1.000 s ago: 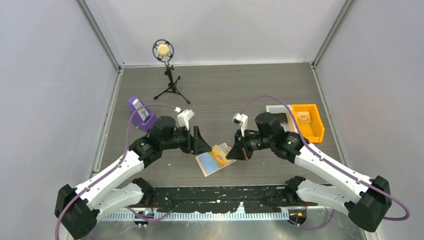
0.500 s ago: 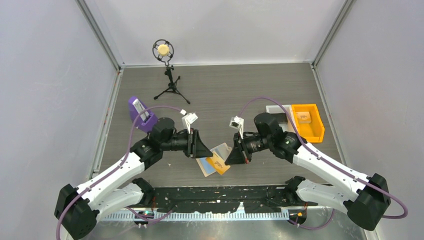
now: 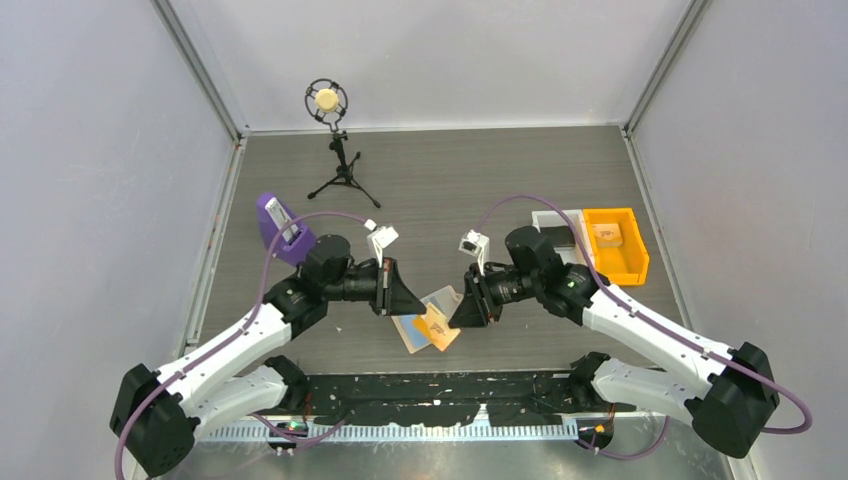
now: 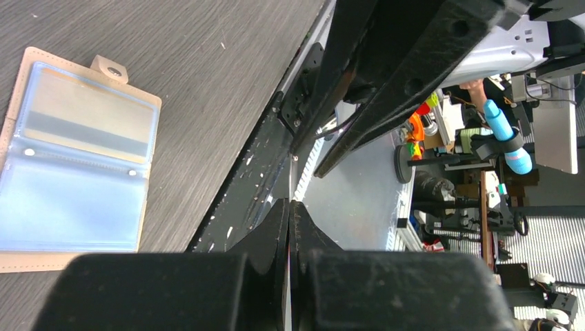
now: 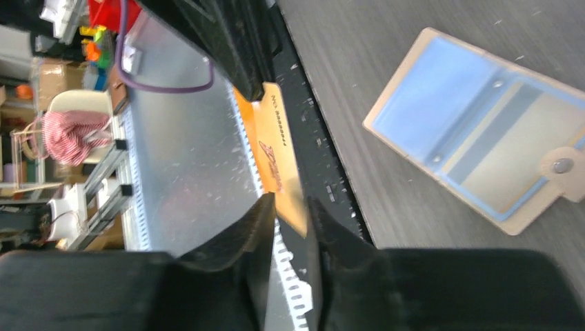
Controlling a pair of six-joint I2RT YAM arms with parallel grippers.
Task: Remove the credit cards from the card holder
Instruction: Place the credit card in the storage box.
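The pale tan leather-look folding card holder (image 5: 414,96) is seen lying open and flat on the grey wood-grain worktop (image 3: 450,180), light blue pockets upward, close to the near edge and held by nothing. A pale card with a grey stripe appears to be lodged in one clear pocket.

A thin orange-yellow plastic credit card (image 5: 272,145) is held in the air between the two arms, clear of the holder. The jaws of the left gripper (image 4: 290,204) are pressed together, and in the right wrist view the far end of the card is seen to run into their tip, so a pinch on that end is judged. The jaws of the right gripper (image 5: 290,201) are parted slightly with the near end of the card in the gap; whether either pad bears on it cannot be told.

The chief risk is judged to lie in this handover. Only a short end of the card seems to be caught by the left jaws, so the card could be swung or pulled free if it is brushed as the right jaws are drawn away. Were it dropped here, it could be lost past the worktop's front edge. Since the holder lies loose, it could be dragged along when the remaining card is pulled.
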